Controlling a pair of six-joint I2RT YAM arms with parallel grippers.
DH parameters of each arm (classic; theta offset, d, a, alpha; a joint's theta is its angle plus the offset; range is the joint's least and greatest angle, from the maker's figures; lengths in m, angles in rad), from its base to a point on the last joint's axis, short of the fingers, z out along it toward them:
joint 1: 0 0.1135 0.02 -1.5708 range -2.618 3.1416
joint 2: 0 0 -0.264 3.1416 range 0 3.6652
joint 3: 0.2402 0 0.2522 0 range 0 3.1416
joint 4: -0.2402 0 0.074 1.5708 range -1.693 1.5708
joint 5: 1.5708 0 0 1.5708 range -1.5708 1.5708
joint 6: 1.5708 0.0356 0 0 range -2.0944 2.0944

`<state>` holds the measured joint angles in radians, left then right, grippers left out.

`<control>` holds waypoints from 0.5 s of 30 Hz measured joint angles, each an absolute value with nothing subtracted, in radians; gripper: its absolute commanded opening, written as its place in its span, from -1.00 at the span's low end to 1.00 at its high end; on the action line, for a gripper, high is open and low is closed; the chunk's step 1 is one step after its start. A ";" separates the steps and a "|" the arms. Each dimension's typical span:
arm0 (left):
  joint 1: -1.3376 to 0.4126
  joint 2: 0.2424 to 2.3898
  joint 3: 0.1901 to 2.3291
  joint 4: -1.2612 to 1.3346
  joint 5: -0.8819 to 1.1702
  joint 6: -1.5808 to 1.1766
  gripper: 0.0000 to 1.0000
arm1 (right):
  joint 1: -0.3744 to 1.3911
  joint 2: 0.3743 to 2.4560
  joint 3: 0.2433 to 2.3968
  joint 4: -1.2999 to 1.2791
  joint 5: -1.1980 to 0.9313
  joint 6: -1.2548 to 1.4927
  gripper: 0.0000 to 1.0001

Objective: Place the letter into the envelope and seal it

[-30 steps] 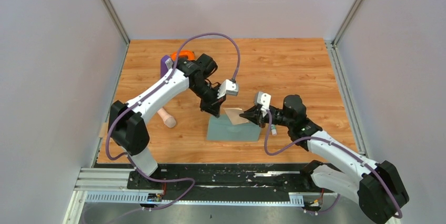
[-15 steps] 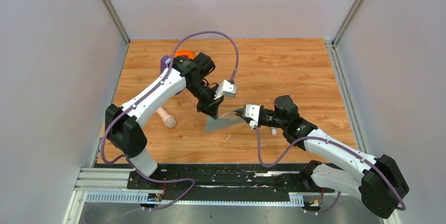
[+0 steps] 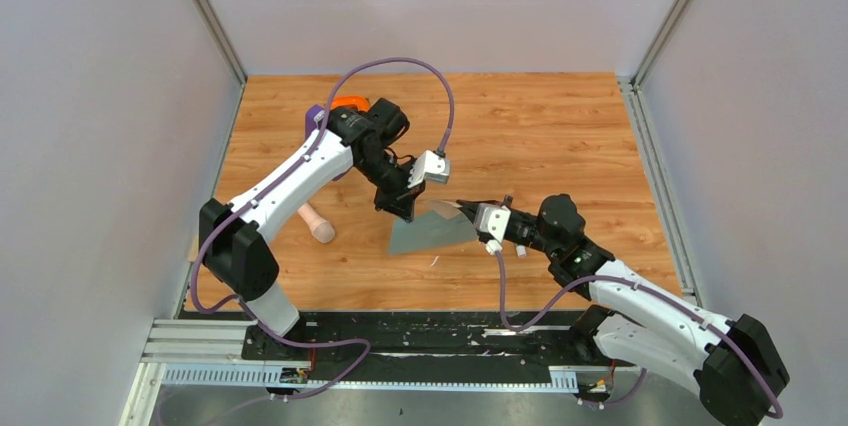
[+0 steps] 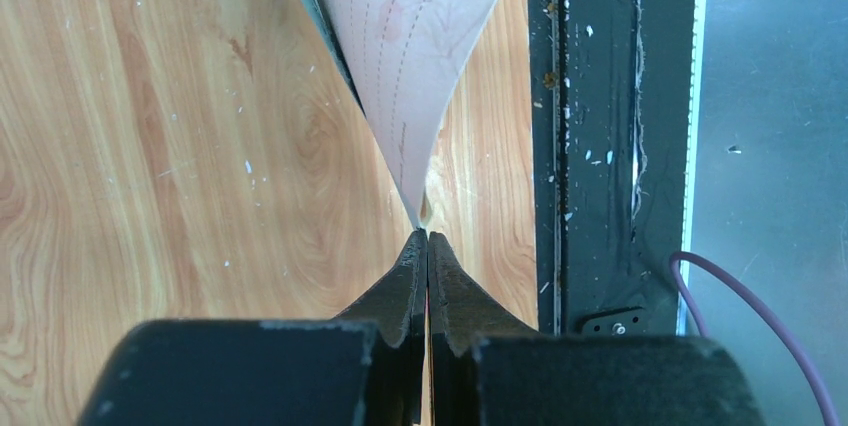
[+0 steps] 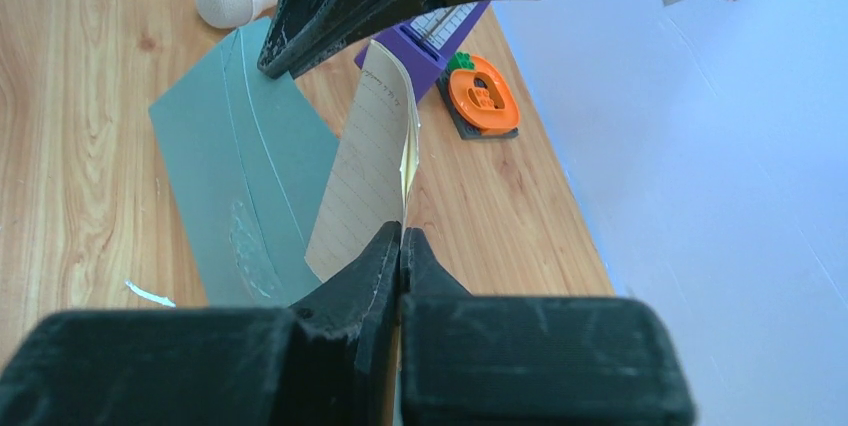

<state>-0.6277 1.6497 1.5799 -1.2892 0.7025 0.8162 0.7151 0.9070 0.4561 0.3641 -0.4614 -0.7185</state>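
Wooden table [image 3: 560, 126] looks the same as a second ago; the paper is what changed. Back then the envelope [image 3: 428, 236] was already held up off the wood with the letter [image 5: 362, 181] on its far edge. Now the envelope is tipped up at a steep slant between the two arms, and the letter stands nearly upright just beside it.

The left gripper [image 4: 427, 236] has barely budged. It's clamped tight on a paper point: the envelope's pink dash-lined face runs right into the tips. The envelope's teal edge sits hard against it, and I can't tell if that's pinched too.

The right gripper [image 5: 401, 234] is also squeezed closed, on the letter's lower edge, and its wrist has rolled over since before.

The pink cylinder [image 3: 318, 225], purple block [image 3: 315, 121] and orange piece [image 5: 482, 94] haven't moved.
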 measured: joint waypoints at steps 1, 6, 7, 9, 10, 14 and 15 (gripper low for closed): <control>-0.628 1.649 1.580 -1.287 0.699 0.814 -1.00 | 0.715 0.907 0.453 0.361 -0.457 -0.724 -1.00; -0.628 1.649 1.578 -1.273 0.683 0.813 -1.00 | 0.723 0.907 0.443 0.343 -0.435 -0.755 -1.00; -0.628 1.647 1.575 -1.270 0.679 0.814 -1.00 | 0.726 0.907 0.437 0.345 -0.427 -0.761 -1.00; -0.627 1.644 1.565 -1.266 0.674 0.818 -1.00 | 0.731 0.909 0.420 0.348 -0.411 -0.778 -1.00; -0.627 1.644 1.559 -1.266 0.672 0.820 -1.00 | 0.733 0.912 0.414 0.348 -0.407 -0.787 -1.00; -0.623 1.644 1.544 -1.264 0.665 0.838 -1.00 | 0.736 0.941 0.411 0.354 -0.380 -0.821 -1.00; -0.620 1.644 1.544 -1.263 0.664 0.842 -1.00 | 0.737 0.948 0.411 0.357 -0.374 -0.829 -1.00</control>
